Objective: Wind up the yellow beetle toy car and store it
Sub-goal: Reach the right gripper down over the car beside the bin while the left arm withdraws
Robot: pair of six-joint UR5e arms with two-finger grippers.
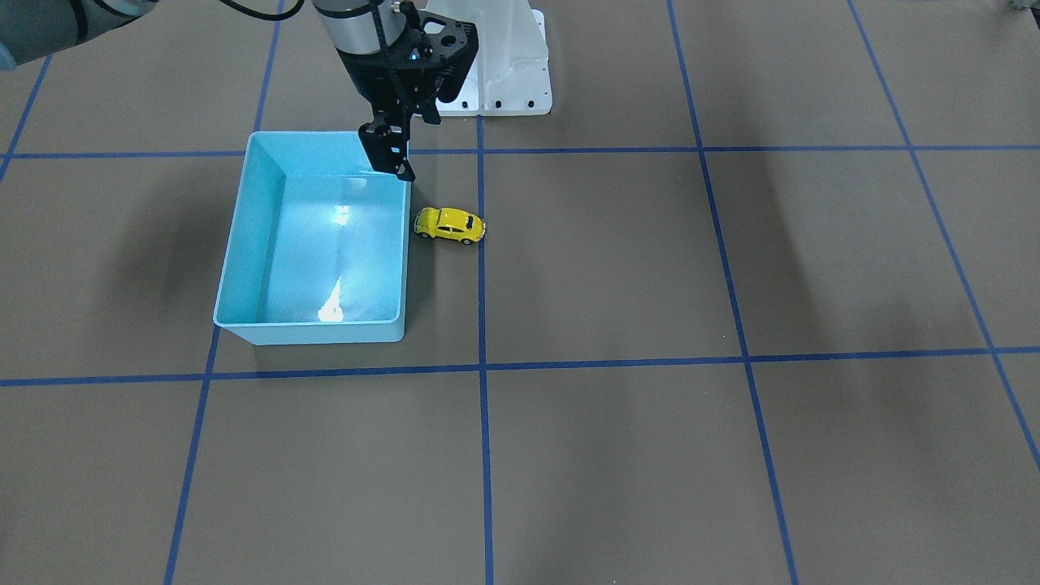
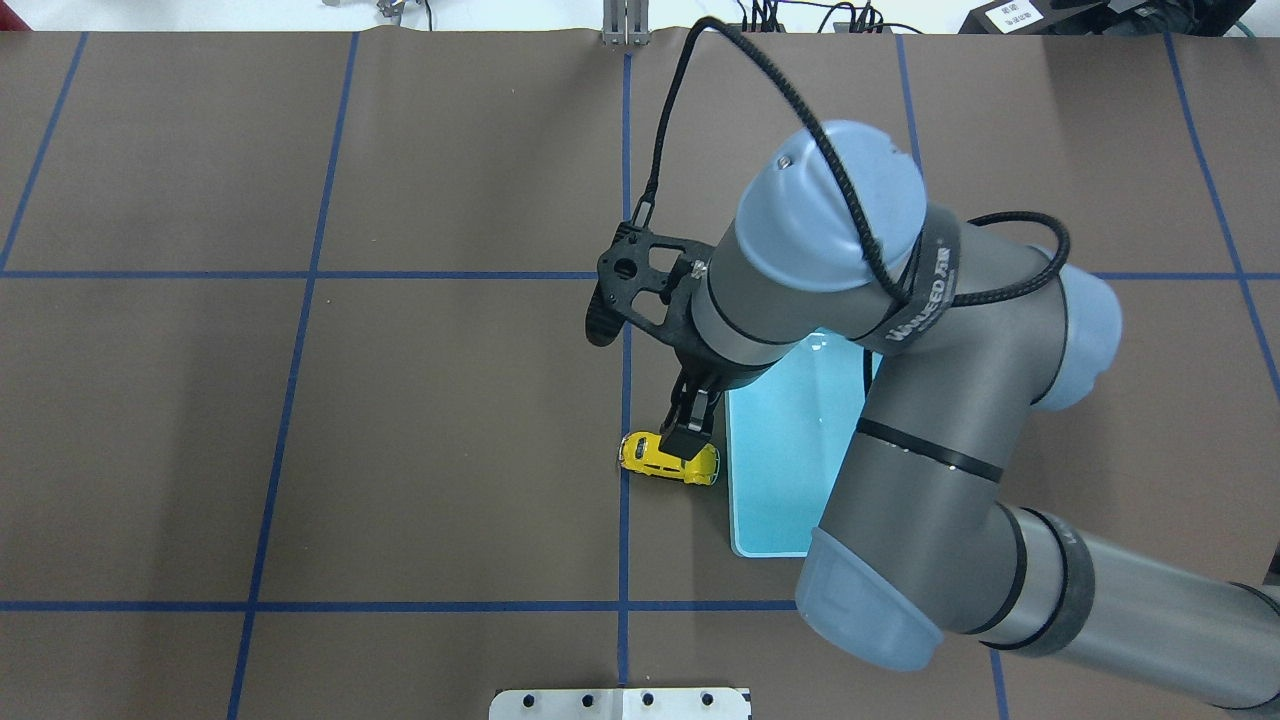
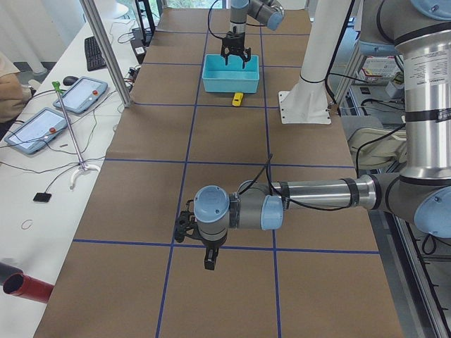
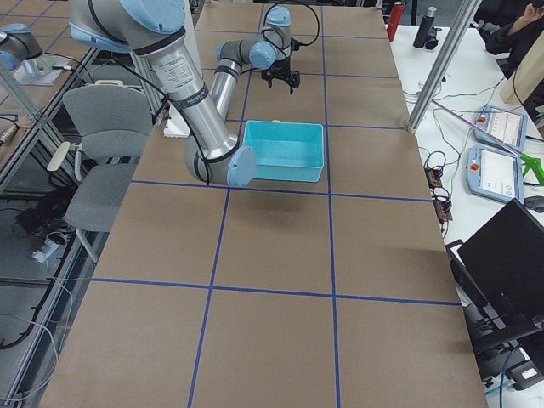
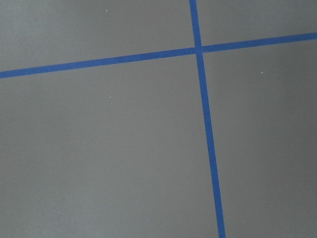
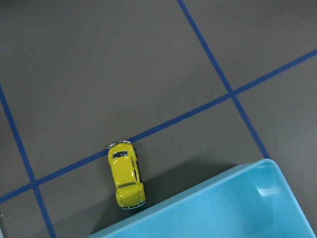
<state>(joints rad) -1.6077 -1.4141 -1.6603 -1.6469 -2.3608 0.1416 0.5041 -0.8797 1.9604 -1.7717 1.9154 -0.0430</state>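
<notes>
Right pincer [image 1: 400, 166], spread wide and empty, hovers near yellow beetle toy car [image 1: 449, 225] (left pincer [image 3: 208, 262]: cannot tell).

Right arm [image 2: 930, 430] comes in from the lower right and hogs much of the right half of the shot, hiding most of the light blue bin [image 2: 775, 470]. The yellow beetle toy car [image 2: 655, 457] sits on the brown mat [image 2: 300, 450] just beside the bin's left wall, one end on a blue tape line [image 2: 625, 540]. The right gripper [image 2: 688, 436] points down over the car, a dark finger overlapping its roof (no clue if they're touching). A black cable [image 2: 700, 90] loops up to the wrist.
</notes>
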